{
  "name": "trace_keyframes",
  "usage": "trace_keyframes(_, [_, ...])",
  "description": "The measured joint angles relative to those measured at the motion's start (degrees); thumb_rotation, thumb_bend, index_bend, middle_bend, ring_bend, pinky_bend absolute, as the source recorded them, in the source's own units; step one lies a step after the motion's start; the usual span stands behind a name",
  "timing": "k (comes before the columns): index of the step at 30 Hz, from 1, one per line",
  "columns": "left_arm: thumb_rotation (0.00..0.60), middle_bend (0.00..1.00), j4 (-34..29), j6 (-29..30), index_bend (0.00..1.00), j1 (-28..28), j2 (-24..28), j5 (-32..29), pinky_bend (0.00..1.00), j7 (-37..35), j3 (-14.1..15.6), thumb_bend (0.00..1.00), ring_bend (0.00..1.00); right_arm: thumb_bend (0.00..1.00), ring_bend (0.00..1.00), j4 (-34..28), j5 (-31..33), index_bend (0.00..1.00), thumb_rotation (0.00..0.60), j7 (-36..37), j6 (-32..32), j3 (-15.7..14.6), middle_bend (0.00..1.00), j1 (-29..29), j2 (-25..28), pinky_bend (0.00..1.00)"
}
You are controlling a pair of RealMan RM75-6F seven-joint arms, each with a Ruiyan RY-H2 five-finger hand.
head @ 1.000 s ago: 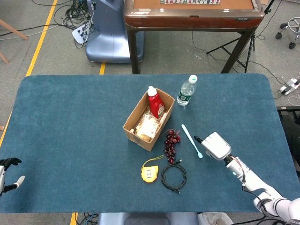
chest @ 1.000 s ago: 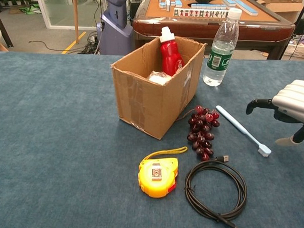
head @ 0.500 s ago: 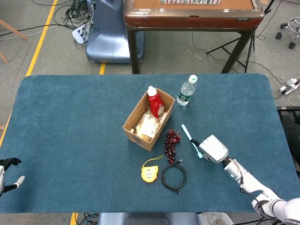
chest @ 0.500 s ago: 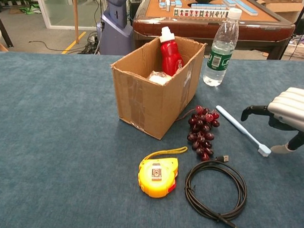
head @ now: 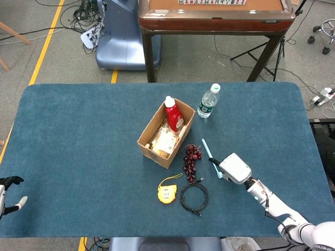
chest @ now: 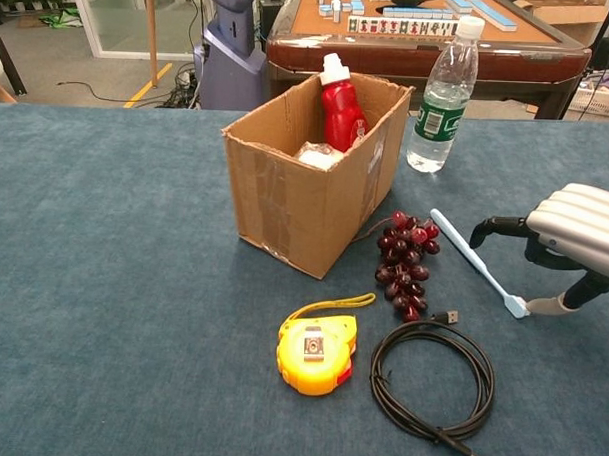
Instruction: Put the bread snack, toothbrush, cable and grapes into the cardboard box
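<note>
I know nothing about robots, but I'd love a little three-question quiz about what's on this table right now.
1. True or false: the toothbrush is already inside the cardboard box.
2. Which lies nearest the grapes? A) water bottle B) cable C) left hand
3. Fill in: the yellow thing beside the cable is a ____.

Key
1. False: it lies on the table, with the right hand at its brush end.
2. B
3. Tape measure
</note>
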Motion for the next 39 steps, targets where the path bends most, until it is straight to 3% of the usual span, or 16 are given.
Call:
trace_keyframes(18, [0.6, 0.41, 0.0, -0.1, 0.38, 0.0, 0.0, 0.0, 0.49, -0.1, 0.0, 0.21, 0.31, 0.0, 0.93, -3.4, -0.6, 0.31, 0.6, 1.0, 1.3, 0.1, 1.0, 0.6, 1.3, 0.93])
trace_keyframes(39, [0.6, 0.41, 0.1, -0.3, 0.38, -0.1, -0.1, -0.2, 0.49, 0.1, 0.0, 0.21, 0.31, 0.0, 0.93, -2.0, 0.7, 0.31, 0.6, -0.2, -1.1, 0.2, 1.0, 0.2, 1.4, 0.93])
